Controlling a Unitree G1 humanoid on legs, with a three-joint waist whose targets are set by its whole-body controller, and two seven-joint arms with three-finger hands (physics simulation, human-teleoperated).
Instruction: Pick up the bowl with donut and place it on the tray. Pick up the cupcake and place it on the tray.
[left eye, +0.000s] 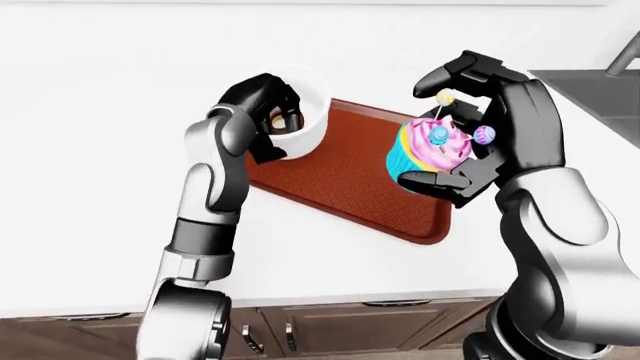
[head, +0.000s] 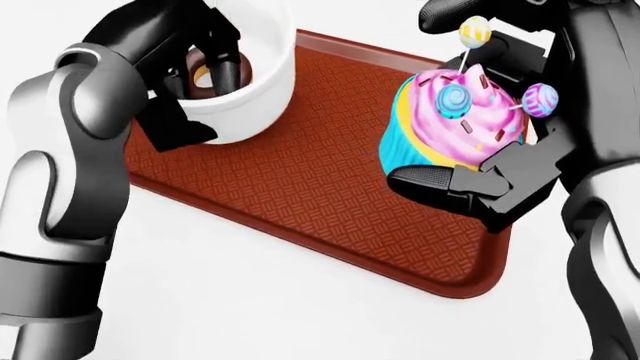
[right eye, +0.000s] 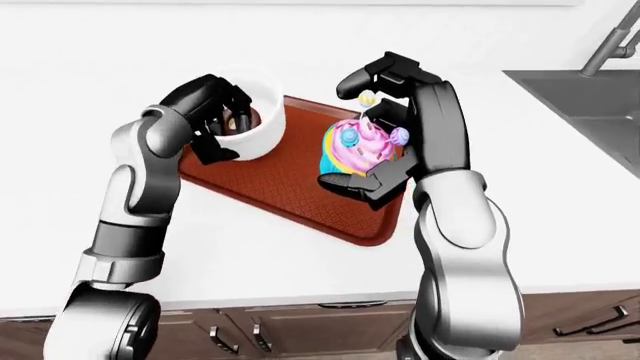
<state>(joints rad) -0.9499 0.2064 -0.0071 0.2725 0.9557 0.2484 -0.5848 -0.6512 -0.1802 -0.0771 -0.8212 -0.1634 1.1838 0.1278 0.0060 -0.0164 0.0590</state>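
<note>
Bowl (head: 235, 82) and donut (head: 205, 71) are both off the surface (left eye: 90, 150), carried in the left hand (head: 185, 64), whose dark fingers (head: 222, 56) hook over the white rim and reach inside while the rest of the hand backs the outer wall. In the head view the bowl hangs over the tray's upper-left corner, and whether its base touches the tray (head: 300, 180) cannot be told from these pictures; it looks held just above it. The cupcake (head: 455, 124) is gripped in the right hand (head: 490, 112), one finger curled over the top beside the lollipop sticks and the thumb tucked under the blue wrapper. It sits above the tray's right side, clearly raised.

Judging by this, both pick-ups are done and neither placement is finished. What remains is to lower each item onto the red mat and let the fingers open, the bowl under the left hand, the cupcake under the right, with bare tray between the two hands.

By count: one bowl, one donut inside it, one cupcake carrying three small lollipops, one tray, two hands. A sink (left eye: 590, 86) lies well beyond the right hand, and cabinet doors (right eye: 300, 330) show below the surface edge.
</note>
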